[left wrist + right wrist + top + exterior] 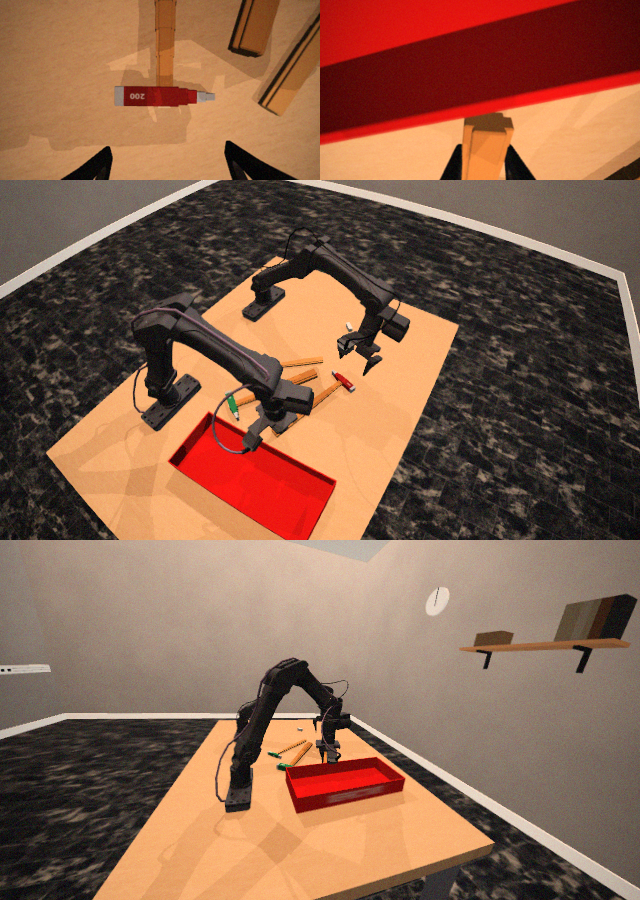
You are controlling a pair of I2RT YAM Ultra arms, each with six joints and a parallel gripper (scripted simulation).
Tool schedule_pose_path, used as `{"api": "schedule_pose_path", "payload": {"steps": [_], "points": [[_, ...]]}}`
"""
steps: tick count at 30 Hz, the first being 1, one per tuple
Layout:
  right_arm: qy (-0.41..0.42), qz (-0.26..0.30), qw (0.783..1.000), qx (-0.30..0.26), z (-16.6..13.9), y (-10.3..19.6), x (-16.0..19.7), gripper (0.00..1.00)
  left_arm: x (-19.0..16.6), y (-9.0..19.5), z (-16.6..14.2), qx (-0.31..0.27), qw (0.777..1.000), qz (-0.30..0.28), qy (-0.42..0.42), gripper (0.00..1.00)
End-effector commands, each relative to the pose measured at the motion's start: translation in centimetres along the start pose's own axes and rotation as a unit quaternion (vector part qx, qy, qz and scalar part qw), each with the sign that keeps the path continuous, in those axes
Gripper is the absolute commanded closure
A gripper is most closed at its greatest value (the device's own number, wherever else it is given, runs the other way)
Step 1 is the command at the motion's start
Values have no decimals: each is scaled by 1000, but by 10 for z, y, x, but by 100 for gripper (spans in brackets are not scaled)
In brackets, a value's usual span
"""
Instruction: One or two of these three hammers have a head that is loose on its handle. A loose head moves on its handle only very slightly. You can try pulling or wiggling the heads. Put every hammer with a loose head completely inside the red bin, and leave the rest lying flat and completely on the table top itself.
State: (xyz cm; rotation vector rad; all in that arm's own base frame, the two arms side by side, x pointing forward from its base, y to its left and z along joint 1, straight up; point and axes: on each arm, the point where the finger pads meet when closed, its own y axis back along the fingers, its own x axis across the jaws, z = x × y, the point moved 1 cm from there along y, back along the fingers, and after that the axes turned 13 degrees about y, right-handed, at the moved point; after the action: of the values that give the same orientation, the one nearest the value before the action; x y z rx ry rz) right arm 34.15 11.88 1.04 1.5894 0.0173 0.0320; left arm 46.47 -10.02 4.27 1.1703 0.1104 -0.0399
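A red-headed hammer has its head marked 200 and its handle pointing to the red bin. My right gripper is shut on this handle near its end, just outside the bin wall. My left gripper is open and empty above the table, near the red head. A thick-handled hammer with a green head and a thinner green-headed hammer lie on the table. In the top view the thinner hammer's head is hidden behind the right arm. The bin is empty.
The handle ends of both green-headed hammers lie close beside the red hammer's handle. A small white object lies on the table behind the left gripper. The right arm reaches over the green-headed hammers.
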Motion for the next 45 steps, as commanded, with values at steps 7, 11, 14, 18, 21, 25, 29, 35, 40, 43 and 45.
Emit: {"api": "schedule_pose_path", "payload": {"steps": [7,11,14,18,21,25,29,35,40,43,45], "points": [[0,-2,1000,-9,1,0,1,78,0,7,3,-12,1000,-3,-3,0],[0,-2,1000,-9,1,0,1,78,0,7,3,-12,1000,-3,-3,0],[0,-2,1000,-9,1,0,1,44,-3,7,4,-8,1000,-4,-5,0],[4,-2,1000,-9,-2,4,2,28,-3,7,4,-8,1000,-4,-5,0],[5,-3,1000,-8,-3,9,2,26,-3,7,4,-8,1000,-4,-5,0],[7,0,1000,-6,-5,19,3,26,-3,7,4,-8,1000,-4,-5,0],[7,3,1000,-10,-4,27,3,26,-3,7,4,-8,1000,-4,-5,0],[3,3,1000,-10,-2,38,4,26,-3,7,4,-8,1000,-4,-5,0],[6,3,1000,-10,-4,47,3,0,-3,7,4,-8,1000,-4,-5,0],[1,3,1000,-11,1,66,3,0,-3,7,4,-8,1000,-4,-5,0],[-1,3,1000,-11,2,78,3,0,-3,7,4,-8,1000,-4,-5,0]]}}
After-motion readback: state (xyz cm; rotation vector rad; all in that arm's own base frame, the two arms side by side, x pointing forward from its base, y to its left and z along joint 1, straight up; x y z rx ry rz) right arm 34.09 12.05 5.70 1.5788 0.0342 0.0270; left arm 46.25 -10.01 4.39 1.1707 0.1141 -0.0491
